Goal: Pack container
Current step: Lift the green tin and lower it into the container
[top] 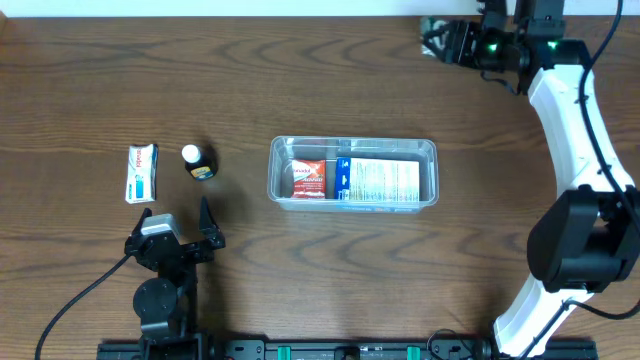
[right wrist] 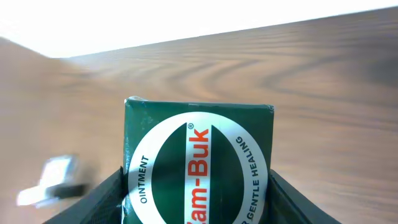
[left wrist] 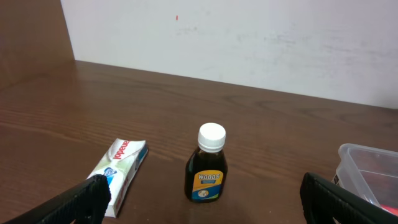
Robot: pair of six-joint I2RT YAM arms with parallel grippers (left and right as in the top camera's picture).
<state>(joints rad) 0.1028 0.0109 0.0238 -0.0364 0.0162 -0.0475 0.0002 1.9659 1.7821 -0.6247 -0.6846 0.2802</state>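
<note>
Far right of the worktop point(top: 300, 70), right end effector point(top: 438, 42) clamps a green ointment box point(right wrist: 199, 162) (likely bound for the container point(top: 352, 141)); left end effector point(top: 176, 218) gapes wide, facing the bottle point(top: 198, 161).

Clear rimmed rectangular container point(top: 279, 172) upright in the middle of the table point(top: 300, 80), partly filled.

A green box point(right wrist: 199, 162) fills the lower middle, its face bearing a white circle with "Zam-Buk" in red and "OINTMENT" and "GENTLE HEALING" around the ring. The dark fingers point(right wrist: 102, 199) press against its two sides. Behind lies the brown wood-grain surface point(right wrist: 311, 74), whose edge slants across the top against bright white. A blurred pale object point(right wrist: 53, 180) sits at lower left.
</note>
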